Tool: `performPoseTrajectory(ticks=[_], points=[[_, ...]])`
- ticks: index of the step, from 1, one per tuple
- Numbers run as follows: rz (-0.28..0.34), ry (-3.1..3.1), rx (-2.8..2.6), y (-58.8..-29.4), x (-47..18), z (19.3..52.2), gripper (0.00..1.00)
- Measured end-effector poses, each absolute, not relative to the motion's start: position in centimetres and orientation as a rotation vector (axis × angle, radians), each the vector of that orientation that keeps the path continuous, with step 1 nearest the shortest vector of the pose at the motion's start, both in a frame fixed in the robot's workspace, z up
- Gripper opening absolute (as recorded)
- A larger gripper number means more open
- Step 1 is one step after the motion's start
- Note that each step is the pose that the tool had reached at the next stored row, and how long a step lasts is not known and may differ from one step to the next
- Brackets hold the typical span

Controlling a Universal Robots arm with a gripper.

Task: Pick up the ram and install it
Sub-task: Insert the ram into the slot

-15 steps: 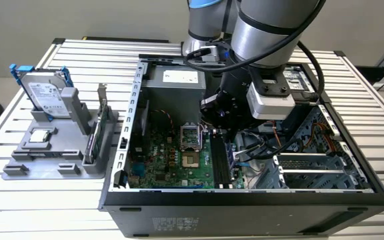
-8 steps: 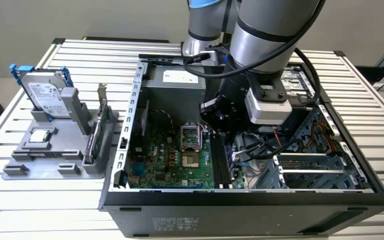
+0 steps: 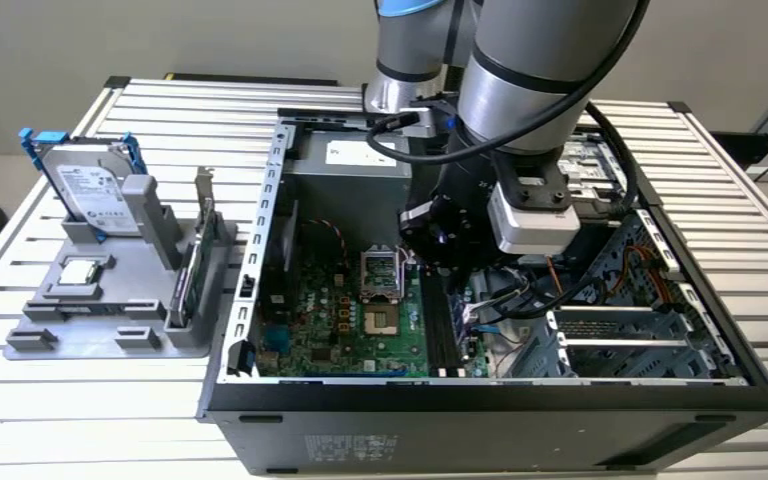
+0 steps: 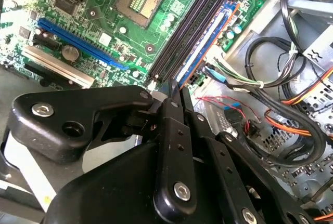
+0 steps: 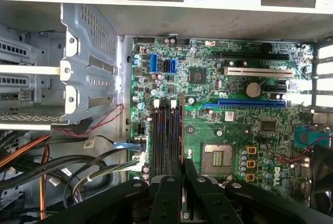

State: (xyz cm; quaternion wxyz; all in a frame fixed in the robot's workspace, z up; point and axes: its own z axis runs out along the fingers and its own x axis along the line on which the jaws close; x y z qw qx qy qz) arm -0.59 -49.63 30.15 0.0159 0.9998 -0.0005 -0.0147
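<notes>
Exterior view: the arm reaches down into the open computer case [image 3: 491,395], which lies on a slatted metal table [image 3: 37,400]. The gripper [image 3: 444,245] hangs low over the green motherboard [image 3: 337,320], just above the far end of the black memory slots [image 3: 440,335].

Gripper state: in both wrist views the two black fingers [image 5: 169,182] are drawn close together, clamped on the ram [image 5: 182,125]. The ram stands on its long edge, parallel to the slots [image 5: 164,135], and reaches forward from the fingertips.

First wrist view: the ram shows as a thin orange-brown line beside the slots, on the processor socket [image 5: 217,159] side.

Second wrist view: the gripper [image 4: 174,86] meets at the near end of the ram [image 4: 205,44], which shows as a blue strip with an orange edge running along the slots [image 4: 190,24]. I cannot tell whether the ram is seated in a slot or held just above one.

Bundled cables [image 4: 270,83] lie beside the slots, on the side away from the socket.

At the exterior view's left, well apart from the case, a grey holder [image 3: 37,335] carries a hard drive [image 3: 91,185], an upright card with a metal bracket [image 3: 204,215] and a small silver chip [image 3: 80,272].
</notes>
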Motion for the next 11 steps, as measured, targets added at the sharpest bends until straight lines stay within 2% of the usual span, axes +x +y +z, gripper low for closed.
performPoseTrajectory(ticks=[11], points=[[-0.046,-0.002,3.110,-49.63,-0.60,29.89,0.00]])
